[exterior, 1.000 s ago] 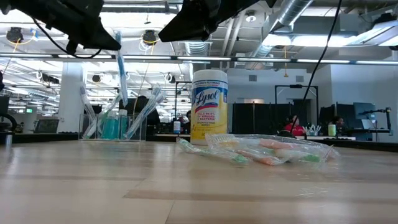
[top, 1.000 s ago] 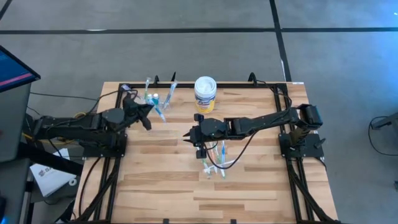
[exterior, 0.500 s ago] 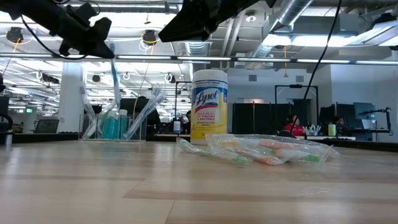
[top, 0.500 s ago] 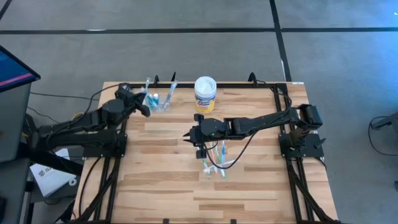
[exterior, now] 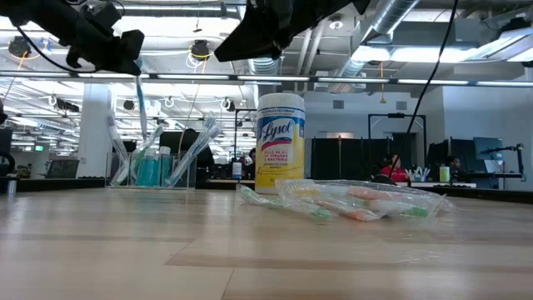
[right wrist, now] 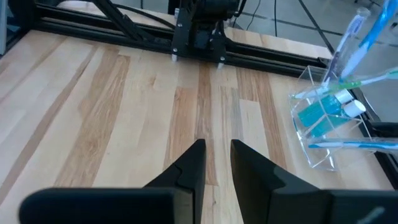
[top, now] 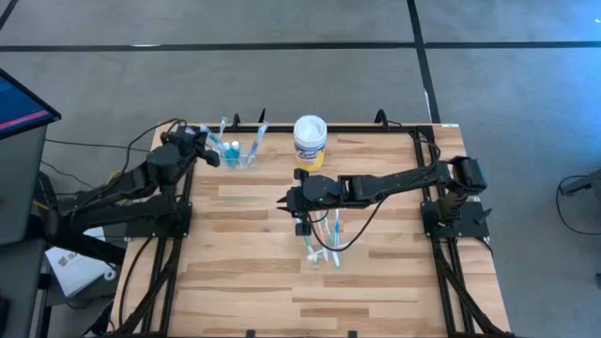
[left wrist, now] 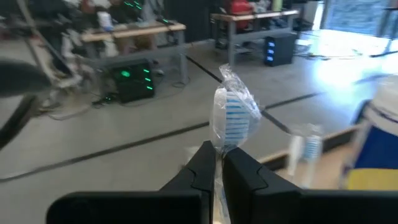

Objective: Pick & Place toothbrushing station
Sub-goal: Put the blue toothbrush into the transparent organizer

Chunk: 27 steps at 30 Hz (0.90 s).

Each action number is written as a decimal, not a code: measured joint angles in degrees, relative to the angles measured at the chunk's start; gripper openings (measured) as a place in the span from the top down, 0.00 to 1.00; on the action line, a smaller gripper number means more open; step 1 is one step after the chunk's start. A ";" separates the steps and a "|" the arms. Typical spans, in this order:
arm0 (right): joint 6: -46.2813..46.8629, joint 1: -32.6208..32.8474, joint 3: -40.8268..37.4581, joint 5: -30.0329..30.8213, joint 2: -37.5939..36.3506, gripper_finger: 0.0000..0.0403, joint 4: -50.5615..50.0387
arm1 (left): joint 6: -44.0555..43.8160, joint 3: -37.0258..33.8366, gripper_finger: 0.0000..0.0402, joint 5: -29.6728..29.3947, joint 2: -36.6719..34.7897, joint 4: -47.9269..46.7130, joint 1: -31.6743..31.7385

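The table point(top: 376, 282) carries a tub point(top: 309, 141) at its far edge. The right gripper point(top: 287, 201) hangs mid-table, its fingers point(right wrist: 189, 163) slightly apart and empty; its arm covers part of a clear bag of brushes point(exterior: 366, 200). The left gripper point(top: 212, 156) hovers just beside the cup point(top: 239, 153), fingers point(left wrist: 202, 163) clamped on a wrapped brush point(left wrist: 231, 115) whose lower handle is hidden. In the cup, brushes lean outward over blurred teal tubes point(exterior: 150, 171).
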 joint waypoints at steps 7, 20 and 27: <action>0.57 -1.01 -1.51 -0.02 0.01 0.84 0.13 | 1.32 0.03 0.96 -3.00 -1.41 -0.47 0.28; 0.59 -1.11 -1.51 -0.02 0.02 0.84 0.31 | -0.47 0.02 0.95 -3.03 -1.06 -6.64 0.26; 0.59 -1.05 -1.51 -0.02 0.02 0.84 0.33 | -0.48 -0.22 0.95 -3.03 1.07 -7.53 0.26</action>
